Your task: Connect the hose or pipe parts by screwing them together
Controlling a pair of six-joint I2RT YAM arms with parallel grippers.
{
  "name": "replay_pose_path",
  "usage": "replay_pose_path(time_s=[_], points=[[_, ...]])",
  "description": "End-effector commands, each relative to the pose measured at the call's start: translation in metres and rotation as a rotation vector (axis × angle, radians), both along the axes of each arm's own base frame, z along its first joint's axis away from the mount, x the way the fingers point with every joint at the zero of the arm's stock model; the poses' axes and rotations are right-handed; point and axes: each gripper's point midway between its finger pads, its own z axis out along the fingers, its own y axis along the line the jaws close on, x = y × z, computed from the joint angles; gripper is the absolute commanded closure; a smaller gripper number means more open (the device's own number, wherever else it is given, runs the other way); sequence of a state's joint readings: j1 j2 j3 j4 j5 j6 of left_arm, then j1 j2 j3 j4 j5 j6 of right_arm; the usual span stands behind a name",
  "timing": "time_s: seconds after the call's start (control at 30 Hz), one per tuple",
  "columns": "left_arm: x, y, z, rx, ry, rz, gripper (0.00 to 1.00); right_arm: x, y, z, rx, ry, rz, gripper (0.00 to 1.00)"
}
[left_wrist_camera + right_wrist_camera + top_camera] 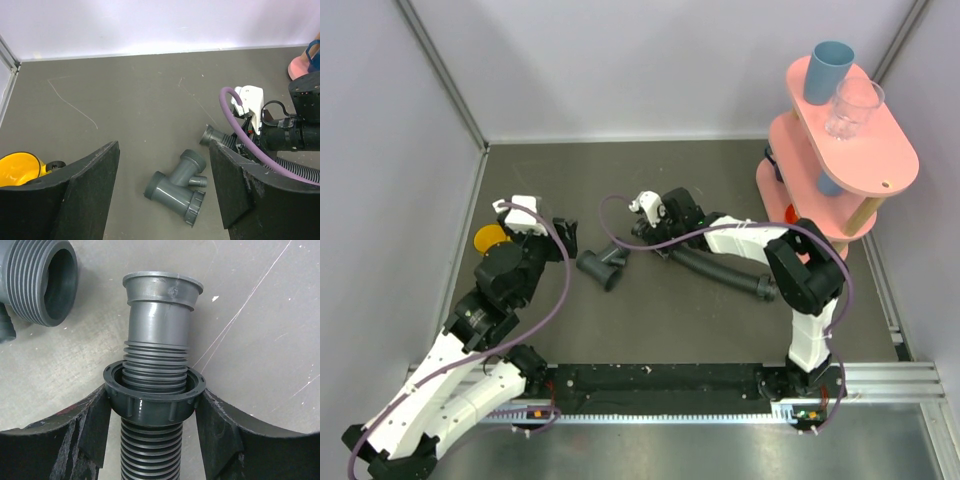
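The dark grey branch fitting [603, 265] lies on the table mat, seen below and between my left gripper's fingers [177, 187]. My left gripper [565, 234] [165, 147] hangs open above it, touching nothing. The black ribbed hose [720, 268] lies to the right, its flared grey end [161, 295] pointing past the fitting's threaded port [45, 282]. My right gripper [152, 405] [648, 238] is shut on the hose, both pads pressed against its loose collar nut [155, 399]. A small gap separates the hose end from the fitting.
A yellow object [488, 238] [17, 169] lies at the left by my left arm. A pink tiered stand [865, 165] at the back right carries a blue cup [828, 70] and a clear glass [853, 108]. Purple cables [245, 137] loop off both wrists.
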State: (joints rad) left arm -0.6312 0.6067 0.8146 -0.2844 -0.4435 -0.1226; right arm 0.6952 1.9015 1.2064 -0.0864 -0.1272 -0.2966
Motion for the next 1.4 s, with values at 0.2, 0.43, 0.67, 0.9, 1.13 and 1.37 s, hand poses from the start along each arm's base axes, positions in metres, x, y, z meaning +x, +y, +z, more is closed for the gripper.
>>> replay_pose_path(time_s=[0.2,0.43,0.67,0.9,1.13,1.37], points=[[-0.009,-0.023,0.002,-0.223,0.053,-0.077,0.24,-0.014,-0.004,0.087,0.172,-0.190,0.067,0.64],[-0.024,-0.060,0.003,-0.372,0.178,-0.237,0.28,-0.074,-0.004,0.140,0.292,-0.318,0.195,0.66],[-0.035,-0.105,0.003,-0.395,0.299,-0.444,0.40,-0.123,0.001,0.178,0.398,-0.392,0.303,0.65],[-0.038,-0.135,-0.012,-0.374,0.384,-0.582,0.57,-0.163,0.009,0.202,0.464,-0.422,0.397,0.66],[-0.031,-0.147,-0.032,-0.358,0.431,-0.608,0.74,-0.170,0.008,0.199,0.471,-0.414,0.411,0.67],[-0.040,-0.161,-0.045,-0.387,0.479,-0.695,0.82,-0.168,0.013,0.212,0.490,-0.451,0.426,0.67]])
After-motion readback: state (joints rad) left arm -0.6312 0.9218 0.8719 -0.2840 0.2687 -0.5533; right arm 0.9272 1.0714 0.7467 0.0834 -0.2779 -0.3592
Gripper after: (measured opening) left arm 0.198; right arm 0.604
